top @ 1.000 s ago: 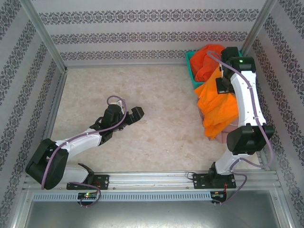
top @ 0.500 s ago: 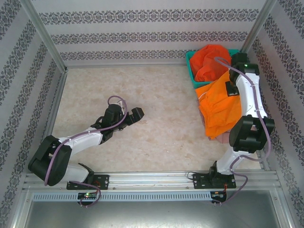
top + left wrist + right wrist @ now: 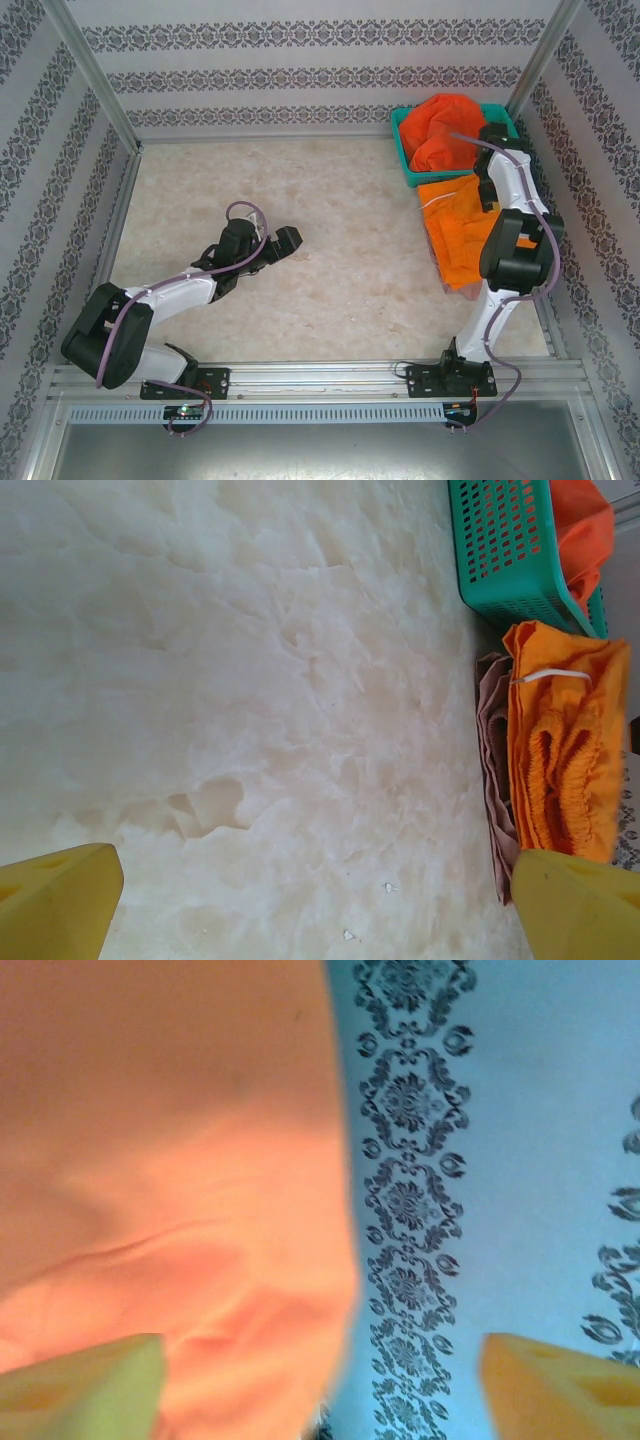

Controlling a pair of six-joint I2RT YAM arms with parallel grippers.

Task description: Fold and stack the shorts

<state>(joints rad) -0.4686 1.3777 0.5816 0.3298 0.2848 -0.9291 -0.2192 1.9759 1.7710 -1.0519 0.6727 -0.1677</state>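
Orange shorts point(image 3: 458, 235) with a white drawstring lie flat at the right side of the table, on top of dusty pink shorts point(image 3: 470, 291) whose edge peeks out below. In the left wrist view the orange shorts point(image 3: 560, 765) cover the pink shorts point(image 3: 492, 770). Bright red-orange shorts point(image 3: 438, 128) are heaped in the teal basket point(image 3: 403, 150). My right gripper point(image 3: 487, 195) hangs over the orange shorts' far right edge. In its wrist view the right gripper point(image 3: 320, 1365) is open, with blurred orange cloth point(image 3: 170, 1180) close by its left finger. My left gripper point(image 3: 289, 241) point(image 3: 315, 870) is open over bare table.
The marble-patterned table point(image 3: 330, 230) stretches wide between the two arms. Patterned walls point(image 3: 300, 70) close in the back and sides, and the right wall point(image 3: 480, 1160) is close to the right gripper. The basket point(image 3: 510, 550) stands in the back right corner.
The right gripper has opened and let go of the orange shorts, which dropped from hanging to flat on the pink shorts. The right arm drew in toward the right wall. The left arm stayed still.
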